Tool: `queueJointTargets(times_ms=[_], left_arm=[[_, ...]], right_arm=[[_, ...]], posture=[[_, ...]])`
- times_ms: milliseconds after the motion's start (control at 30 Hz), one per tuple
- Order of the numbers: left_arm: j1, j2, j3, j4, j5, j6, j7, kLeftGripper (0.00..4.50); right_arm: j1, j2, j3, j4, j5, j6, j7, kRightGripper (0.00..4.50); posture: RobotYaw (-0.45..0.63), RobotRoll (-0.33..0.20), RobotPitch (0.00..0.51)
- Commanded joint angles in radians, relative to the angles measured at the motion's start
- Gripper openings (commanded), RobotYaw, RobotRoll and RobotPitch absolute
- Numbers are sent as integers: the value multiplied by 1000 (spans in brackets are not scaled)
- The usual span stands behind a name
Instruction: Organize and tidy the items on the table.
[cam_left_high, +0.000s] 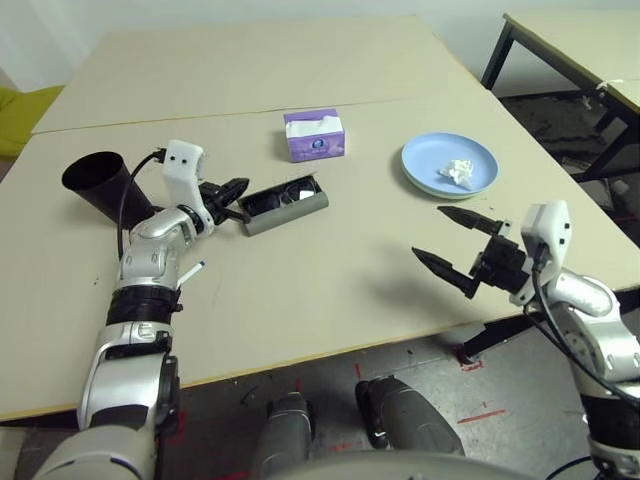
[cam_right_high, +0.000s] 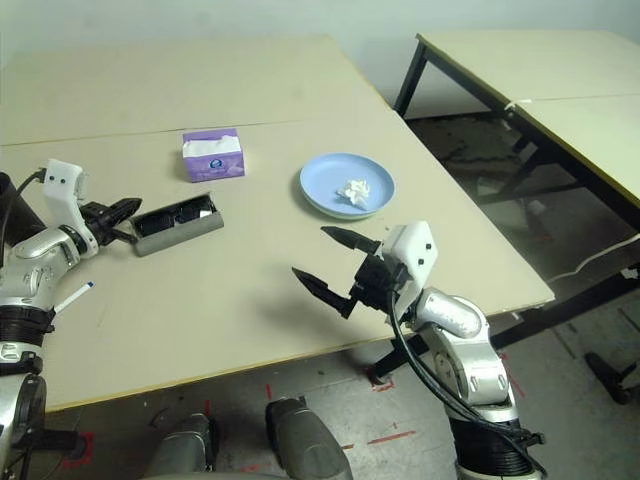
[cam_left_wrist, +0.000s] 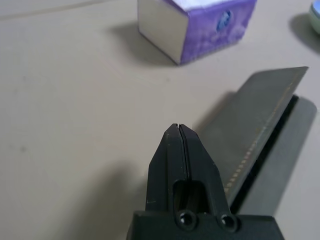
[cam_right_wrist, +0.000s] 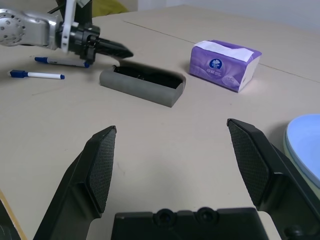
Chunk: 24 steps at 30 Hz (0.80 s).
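Your left gripper (cam_left_high: 242, 197): clenched, empty, at glasses case (cam_left_high: 285, 205) | case: ajar, sunglasses (cam_left_high: 291, 194) inside, 11 o'clock | right gripper (cam_left_high: 432, 232): spread, empty, 2 o'clock | likely closing lid: press gently, evenly along its edge

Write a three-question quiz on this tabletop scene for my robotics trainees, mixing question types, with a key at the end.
1. Multiple choice: what lies in the light-blue plate?
A) a marker
B) the crumpled white tissue
C) the sunglasses
2. True or false: the left gripper is shut, while the right gripper is open.
3. Fill in the blank: the black sunglasses lie in the open grey ____.

Key: 1. B; 2. True; 3. glasses case
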Motion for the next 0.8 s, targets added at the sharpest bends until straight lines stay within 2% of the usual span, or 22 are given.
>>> queueJointTargets(times_ms=[33, 467, 800], left_arm=[[46, 19, -26, -63, 1, 43, -33, 19], [143, 33, -58, -206, -6, 122, -90, 19], [205, 46, -97, -307, -7, 168, -125, 19]], right_arm=[[-5, 0, 18, 8, 7, -6, -7, 4500], [-6, 5, 35, 22, 22, -8, -10, 4500], [7, -29, 54, 45, 29, -26, 67, 4500]], posture=[[-254, 0, 115], [-237, 0, 117], [-229, 0, 119]])
